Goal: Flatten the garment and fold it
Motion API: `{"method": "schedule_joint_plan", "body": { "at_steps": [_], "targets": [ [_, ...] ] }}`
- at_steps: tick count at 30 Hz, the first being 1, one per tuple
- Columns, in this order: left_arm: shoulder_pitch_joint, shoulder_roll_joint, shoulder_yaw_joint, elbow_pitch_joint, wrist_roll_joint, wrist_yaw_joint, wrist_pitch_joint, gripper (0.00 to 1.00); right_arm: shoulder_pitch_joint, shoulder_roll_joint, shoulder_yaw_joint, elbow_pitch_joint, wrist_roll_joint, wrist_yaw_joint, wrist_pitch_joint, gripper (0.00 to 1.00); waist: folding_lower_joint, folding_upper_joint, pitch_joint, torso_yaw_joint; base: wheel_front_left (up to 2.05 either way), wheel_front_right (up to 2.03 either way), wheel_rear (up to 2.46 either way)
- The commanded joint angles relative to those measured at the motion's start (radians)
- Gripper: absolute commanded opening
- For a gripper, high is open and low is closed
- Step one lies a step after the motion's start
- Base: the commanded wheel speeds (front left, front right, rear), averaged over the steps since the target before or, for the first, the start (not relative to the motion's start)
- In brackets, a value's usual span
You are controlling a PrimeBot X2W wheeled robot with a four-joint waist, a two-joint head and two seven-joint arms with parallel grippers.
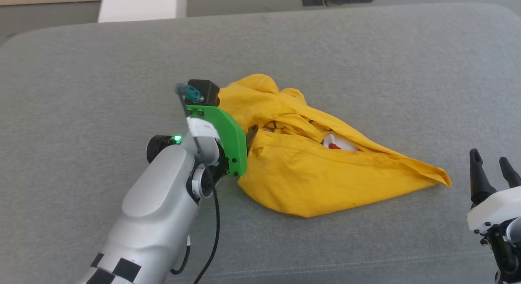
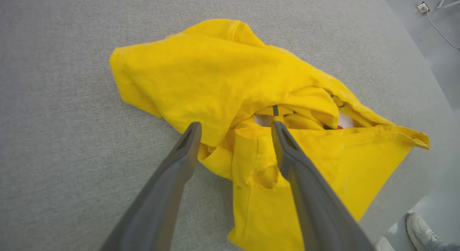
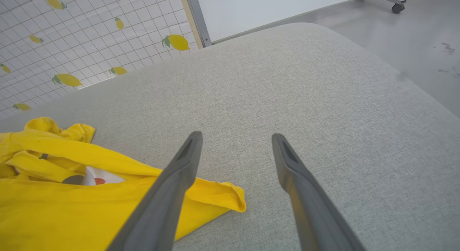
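The garment (image 1: 325, 174), a bright yellow cotton T-shirt, lies crumpled in soft folds near the middle of a padded surface (image 1: 366, 52) covered in grey woven cloth. One end tapers to a hemmed point toward the robot's right. A white patch with a red dot (image 1: 334, 145) peeks out of a deep fold, and short black lines show beside it. In the left wrist view a small ragged hole (image 2: 265, 176) sits in a folded band of the cloth.

The left gripper (image 2: 235, 126) is spread wide, its smooth dark fingers straddling that band at the shirt's left end; whether the tips touch the cloth I cannot tell. A glossy green bracket (image 1: 228, 141) sits on its wrist, and black-and-white checks (image 1: 118, 269) mark the silver forearm.

The right gripper (image 3: 237, 136) is also spread wide, holding nothing, over bare grey cloth just beside the pointed end.

The surface has rounded corners, with bare cloth all round the shirt. Past one edge lie pale floor and a person's light shoe (image 2: 420, 227). A lemon-printed grid sheet (image 3: 72, 46) stands beyond another.
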Motion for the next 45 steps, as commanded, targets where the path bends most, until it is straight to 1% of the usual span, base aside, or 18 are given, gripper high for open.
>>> {"method": "schedule_joint_plan", "body": {
  "at_steps": [1, 4, 6, 7, 8, 9, 14, 19, 22, 24, 29, 31, 34, 38, 39, 40, 42, 45],
  "targets": [
    [-0.022, 0.007, -0.015, 0.024, 0.011, 0.007, 0.045, 1.00, 0.006, 0.000, 0.004, 0.009, 0.010, -0.001, -0.013, 1.00, 0.0000, -0.0001, 0.055, -0.065, 0.00, 0.00, 0.00],
    [-0.030, 0.017, -0.052, 0.060, 0.022, 0.010, 0.129, 1.00, 0.007, 0.000, 0.010, 0.028, 0.019, -0.001, -0.030, 1.00, 0.0000, -0.0001, 0.074, -0.096, 0.00, 0.00, 0.00],
    [-0.022, 0.021, -0.063, 0.066, 0.018, 0.004, 0.158, 1.00, 0.008, 0.000, 0.008, 0.039, 0.021, -0.001, -0.044, 1.00, 0.0000, -0.0001, 0.082, -0.106, 0.00, 0.00, 0.00],
    [-0.016, 0.017, -0.055, 0.061, 0.004, 0.001, 0.155, 0.48, 0.009, 0.000, 0.005, 0.045, 0.020, -0.001, -0.051, 1.00, 0.0000, -0.0001, 0.084, -0.108, 0.00, 0.00, 0.00],
    [-0.014, 0.016, -0.048, 0.054, -0.002, -0.001, 0.142, 0.13, 0.009, 0.000, 0.003, 0.050, 0.018, -0.001, -0.055, 1.00, 0.0000, -0.0001, 0.086, -0.108, 0.00, 0.00, 0.00],
    [-0.013, 0.014, -0.043, 0.045, -0.006, -0.004, 0.129, 0.00, 0.010, 0.000, 0.000, 0.056, 0.017, -0.001, -0.060, 1.00, 0.0000, -0.0001, 0.085, -0.105, 0.00, 0.00, 0.00],
    [-0.003, 0.001, 0.001, -0.010, -0.050, -0.023, 0.068, 0.00, 0.018, 0.000, -0.019, 0.081, 0.005, -0.001, -0.069, 1.00, 0.0000, -0.0001, 0.056, -0.062, 0.00, 0.00, 0.00],
    [0.029, 0.005, 0.075, -0.114, -0.091, -0.013, -0.024, 0.00, 0.030, 0.000, -0.041, 0.096, -0.016, -0.001, -0.061, 1.00, 0.0000, -0.0001, -0.006, 0.036, 0.00, 0.00, 0.00],
    [0.069, 0.032, 0.125, -0.198, -0.104, 0.022, -0.063, 0.00, 0.033, 0.000, -0.041, 0.098, -0.026, -0.001, -0.052, 1.00, 0.0000, -0.0001, -0.036, 0.095, 0.00, 0.00, 0.00],
    [0.117, 0.065, 0.160, -0.262, -0.105, 0.058, -0.077, 0.00, 0.031, 0.000, -0.035, 0.099, -0.029, -0.001, -0.047, 1.00, 0.0000, -0.0001, -0.052, 0.132, 0.00, 0.00, 0.00],
    [0.325, 0.159, 0.279, -0.387, -0.124, 0.199, -0.085, 0.00, 0.012, 0.000, 0.004, 0.097, -0.031, -0.001, -0.035, 1.00, 0.0000, -0.0001, -0.060, 0.192, 0.00, 0.00, 0.00],
    [0.421, 0.184, 0.302, -0.412, -0.134, 0.239, -0.068, 0.00, 0.007, 0.000, 0.014, 0.097, -0.032, -0.001, -0.031, 1.00, 0.0000, -0.0001, -0.058, 0.206, 0.00, 0.00, 0.00],
    [0.533, 0.180, 0.302, -0.436, -0.173, 0.259, -0.026, 0.00, 0.003, 0.000, 0.017, 0.099, -0.038, -0.001, -0.027, 1.00, 0.0000, -0.0001, -0.054, 0.219, 0.00, 0.00, 0.00],
    [0.610, 0.161, 0.288, -0.442, -0.213, 0.259, 0.009, 0.02, 0.002, 0.000, 0.026, 0.106, -0.052, -0.001, -0.018, 1.00, 0.0000, -0.0001, -0.054, 0.227, 0.00, 0.00, 0.00],
    [0.612, 0.152, 0.295, -0.450, -0.223, 0.253, -0.002, 0.54, 0.001, 0.000, 0.031, 0.106, -0.056, -0.001, -0.015, 1.00, 0.0000, -0.0001, -0.055, 0.229, 0.00, 0.00, 0.00],
    [0.610, 0.144, 0.307, -0.457, -0.229, 0.249, -0.019, 1.00, -0.001, 0.000, 0.037, 0.105, -0.060, -0.001, -0.012, 1.00, 0.0000, -0.0001, -0.058, 0.230, 0.00, 0.00, 0.00],
    [0.594, 0.145, 0.333, -0.474, -0.224, 0.235, -0.066, 1.00, -0.014, 0.000, 0.055, 0.099, -0.069, -0.001, -0.005, 1.00, 0.0000, -0.0001, -0.062, 0.231, 0.00, 0.00, 0.00],
    [0.553, 0.162, 0.392, -0.505, -0.178, 0.205, -0.205, 1.00, -0.053, 0.000, 0.101, 0.087, -0.090, -0.001, 0.021, 1.00, 0.0000, -0.0001, -0.066, 0.233, 0.00, 0.00, 0.00]
  ]
}}
